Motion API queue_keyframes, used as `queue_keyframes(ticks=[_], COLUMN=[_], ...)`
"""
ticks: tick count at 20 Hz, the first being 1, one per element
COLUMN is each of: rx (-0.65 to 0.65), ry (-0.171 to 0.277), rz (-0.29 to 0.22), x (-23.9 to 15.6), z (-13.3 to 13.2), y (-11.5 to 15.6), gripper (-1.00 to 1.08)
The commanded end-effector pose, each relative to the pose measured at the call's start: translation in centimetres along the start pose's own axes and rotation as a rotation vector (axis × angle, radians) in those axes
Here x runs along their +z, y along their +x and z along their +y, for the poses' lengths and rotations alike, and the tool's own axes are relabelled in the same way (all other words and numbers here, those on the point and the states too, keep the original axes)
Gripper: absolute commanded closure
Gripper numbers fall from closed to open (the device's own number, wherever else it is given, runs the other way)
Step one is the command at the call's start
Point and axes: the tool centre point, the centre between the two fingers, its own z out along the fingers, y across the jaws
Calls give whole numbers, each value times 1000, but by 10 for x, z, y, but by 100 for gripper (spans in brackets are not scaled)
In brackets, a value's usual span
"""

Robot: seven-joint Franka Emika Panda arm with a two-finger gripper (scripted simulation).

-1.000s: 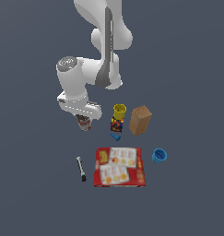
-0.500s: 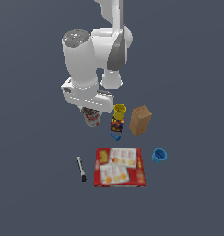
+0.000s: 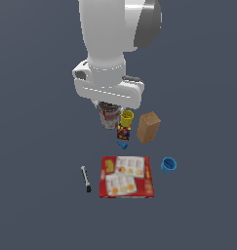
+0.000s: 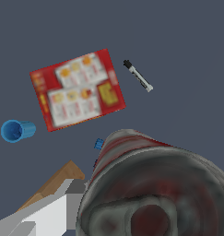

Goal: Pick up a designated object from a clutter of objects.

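Note:
The tin can point(image 3: 109, 118), red-and-white with a dark metal top rim, hangs in my gripper point(image 3: 109, 111), which is shut on it just under the white hand. It appears lifted off the surface, to the exterior view's left of the yellow cup point(image 3: 127, 117). In the wrist view the can point(image 4: 150, 184) fills the near corner, with one pale finger point(image 4: 39, 216) beside it. The rest of the clutter lies below: multicoloured block point(image 3: 123, 132), brown wooden block point(image 3: 148, 127), flat red box point(image 3: 126, 177), blue cup point(image 3: 168, 165) and black marker point(image 3: 85, 178).
A small blue piece point(image 3: 122, 144) lies between the multicoloured block and the red box. In the wrist view the red box point(image 4: 76, 90), marker point(image 4: 138, 76), blue cup point(image 4: 16, 130) and a corner of the brown block point(image 4: 53, 184) show beneath the can.
The arm has swung toward the exterior view's right with the can in the gripper; it now hangs close beside the yellow cup. The other objects have not moved.

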Motion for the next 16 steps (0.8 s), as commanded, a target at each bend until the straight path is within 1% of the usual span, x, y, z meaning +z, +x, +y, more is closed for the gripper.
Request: queue_keyframes(ticks=[1, 10, 16], rx=[0, -1, -1], ry=[1, 4, 5], rz=[3, 2, 2], x=[-24, -89, -117], z=[-17, -66, -87], y=[4, 19, 26], gripper=[108, 108, 108])
